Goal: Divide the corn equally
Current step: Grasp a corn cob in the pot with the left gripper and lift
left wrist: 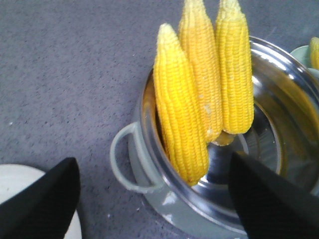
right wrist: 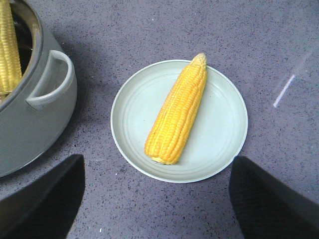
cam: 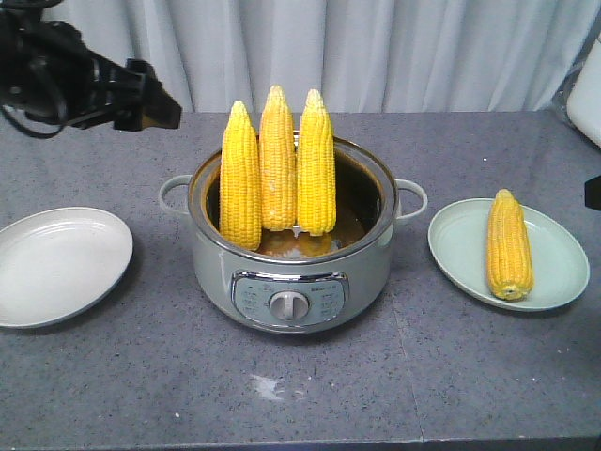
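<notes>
Three bright yellow corn cobs (cam: 278, 160) stood tip-up in the grey-green cooker (cam: 216, 272) at the centre of the worktop (cam: 423, 376), within reach of your wide, empty left gripper (left wrist: 153, 157). A fourth cob (cam: 508, 244) lay on the pale green plate (cam: 460, 244) by the right edge, under your wide, empty right gripper (right wrist: 157, 158). The white plate (cam: 56, 263) by the left edge held none.

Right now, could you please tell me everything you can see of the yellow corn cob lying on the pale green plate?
The husked bright yellow corn cob lies flat on the pale green plate, right of the grey cooker pot. Kernel rows run its length; it tapers to a pale tip at the far end, its blunt end near the plate's front rim. It looks whole and touches only the plate.
</notes>
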Controlling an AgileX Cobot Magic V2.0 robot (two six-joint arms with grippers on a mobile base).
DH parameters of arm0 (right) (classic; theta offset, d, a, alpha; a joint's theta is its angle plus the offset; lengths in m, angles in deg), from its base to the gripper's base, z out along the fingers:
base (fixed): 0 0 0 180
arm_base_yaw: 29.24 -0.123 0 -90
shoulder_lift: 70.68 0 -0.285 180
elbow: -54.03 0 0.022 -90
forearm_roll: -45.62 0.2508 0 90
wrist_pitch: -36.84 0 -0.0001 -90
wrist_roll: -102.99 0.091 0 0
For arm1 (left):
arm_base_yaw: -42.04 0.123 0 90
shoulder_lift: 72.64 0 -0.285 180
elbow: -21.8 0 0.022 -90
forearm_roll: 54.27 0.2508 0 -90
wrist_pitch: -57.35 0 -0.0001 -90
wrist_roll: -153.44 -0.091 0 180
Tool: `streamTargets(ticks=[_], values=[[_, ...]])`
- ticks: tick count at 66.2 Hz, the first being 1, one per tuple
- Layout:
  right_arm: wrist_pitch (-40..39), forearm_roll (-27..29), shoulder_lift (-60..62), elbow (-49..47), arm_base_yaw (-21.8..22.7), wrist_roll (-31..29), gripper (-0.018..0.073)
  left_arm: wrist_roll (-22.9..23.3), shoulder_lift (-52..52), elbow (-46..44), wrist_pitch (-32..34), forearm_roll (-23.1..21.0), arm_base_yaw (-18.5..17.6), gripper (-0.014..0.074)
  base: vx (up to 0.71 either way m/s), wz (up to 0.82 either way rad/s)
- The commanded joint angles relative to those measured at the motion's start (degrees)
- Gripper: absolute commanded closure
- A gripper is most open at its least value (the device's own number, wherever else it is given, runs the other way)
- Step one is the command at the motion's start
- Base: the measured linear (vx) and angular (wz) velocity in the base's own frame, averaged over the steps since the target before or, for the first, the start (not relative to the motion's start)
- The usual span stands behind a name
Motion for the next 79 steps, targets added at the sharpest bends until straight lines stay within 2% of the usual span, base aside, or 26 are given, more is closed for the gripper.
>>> streamTargets(ticks=[1, 5, 14, 31, 79], values=[[-3.3, 1.1, 0.9, -1.5, 0.3, -0.4, -0.0017, 2.5, -2.5, -5.4, 4.1, 1.7, -2.1, 0.0022, 0.0, 0.0], [-3.3, 1.1, 0.9, -1.5, 0.3, -0.4, -0.0017, 3.6, -5.0, -8.0, 4.3, 3.4, -3.0, 0.0022, 0.0, 0.0], [-3.3, 1.1, 0.9, -1.5, 0.3, -0.4, -0.0017, 5.6, -10.6, -12.3, 5.5, 3.8, -4.1, 0.0022, 0.0, 0.0], [-3.3, 1.1, 0.9, -1.5, 0.3, -0.2, -0.0017, 5.6, -17.4, -17.6, 6.4, 4.3, -5.7, 0.0022, 0.0, 0.0], [-3.5, 1.1, 0.9, -1.5, 0.3, -0.1, -0.0017, 5.4, -21.6, -17.6, 8.9, 4.3, -5.8, 0.004, 0.0, 0.0]])
